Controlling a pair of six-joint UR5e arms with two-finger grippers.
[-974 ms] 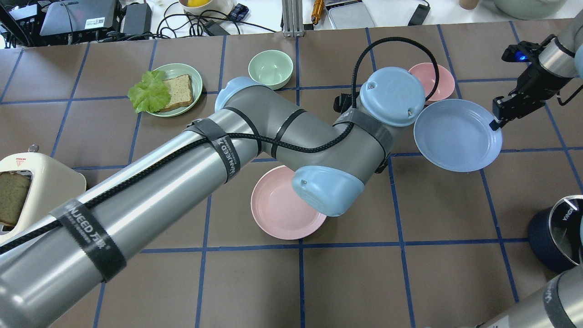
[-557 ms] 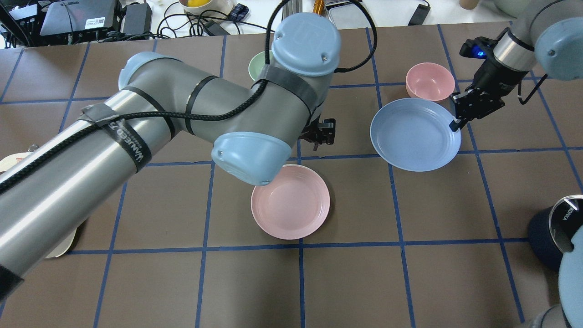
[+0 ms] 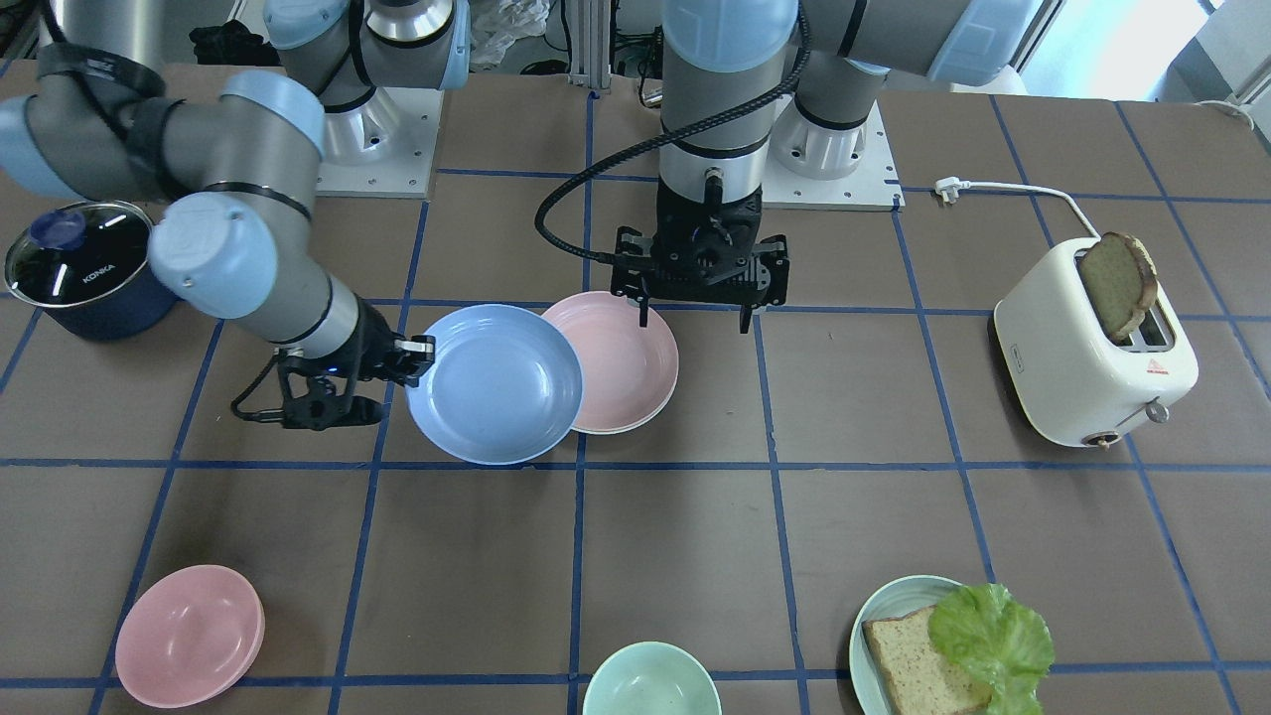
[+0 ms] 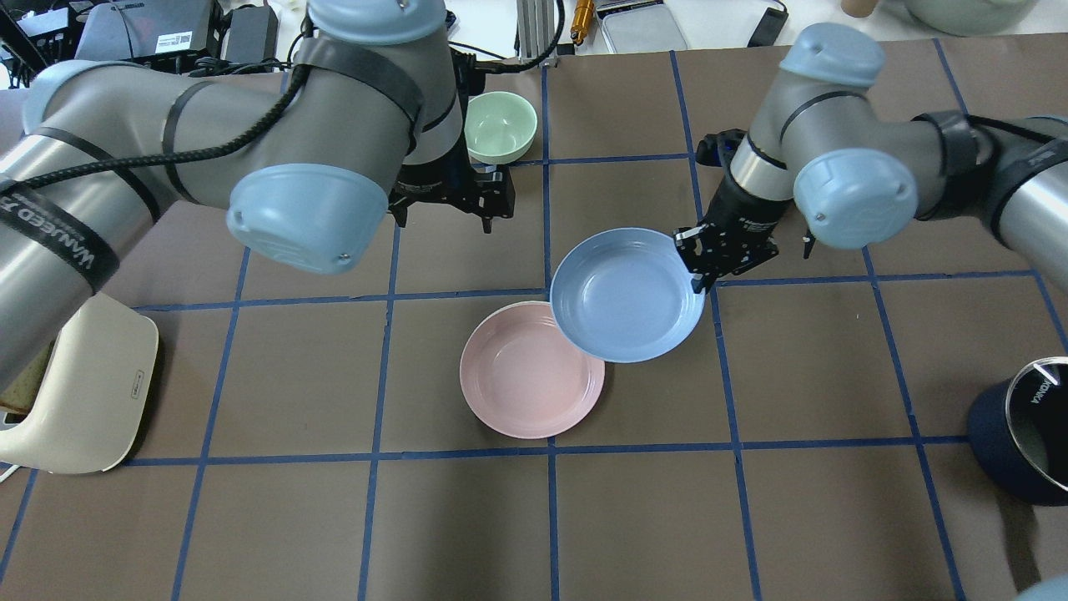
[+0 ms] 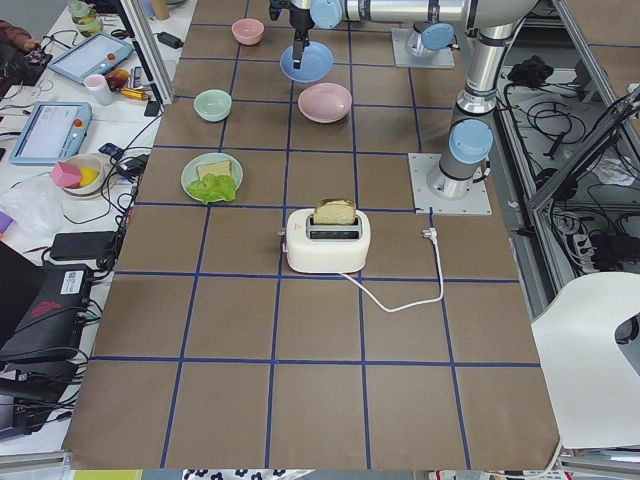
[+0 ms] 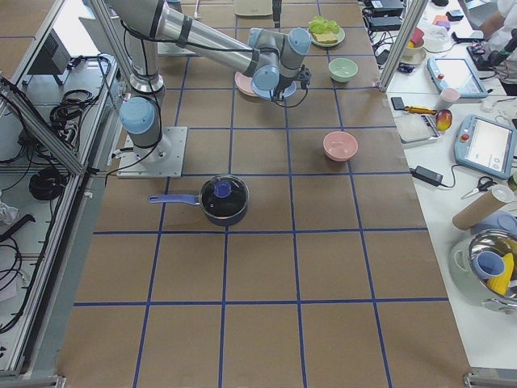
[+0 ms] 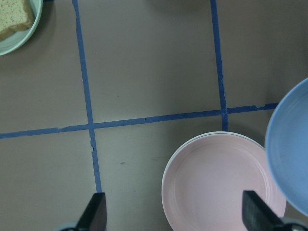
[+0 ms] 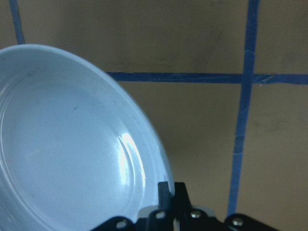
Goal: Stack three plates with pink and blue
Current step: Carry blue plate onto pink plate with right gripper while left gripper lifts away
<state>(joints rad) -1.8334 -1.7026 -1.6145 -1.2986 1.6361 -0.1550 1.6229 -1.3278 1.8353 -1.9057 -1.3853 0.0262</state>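
Note:
The pale pink plate point(image 4: 526, 386) lies on the cream-white plate, of which only a thin rim point(image 7: 190, 143) shows. My right gripper point(image 4: 699, 280) is shut on the rim of the light blue plate point(image 4: 627, 294) and holds it so that it overlaps the pink plate's far right edge. The wrist view shows the pinch point(image 8: 172, 192) on the blue plate point(image 8: 72, 144). My left gripper point(image 4: 440, 219) is open and empty, beyond the stack. Its wrist view shows the pink plate point(image 7: 216, 183) and the blue plate's edge point(image 7: 293, 154).
A pink bowl point(image 3: 189, 636) and a green bowl point(image 4: 499, 125) stand on the far side. A teal plate with bread and lettuce point(image 3: 874, 621), a toaster point(image 3: 1092, 348) with a bread slice and a dark lidded pot point(image 4: 1026, 426) are around the table.
My right gripper has carried the blue plate left, from beside the pink bowl to over the pink plate's edge. My left arm has moved to the left and up.

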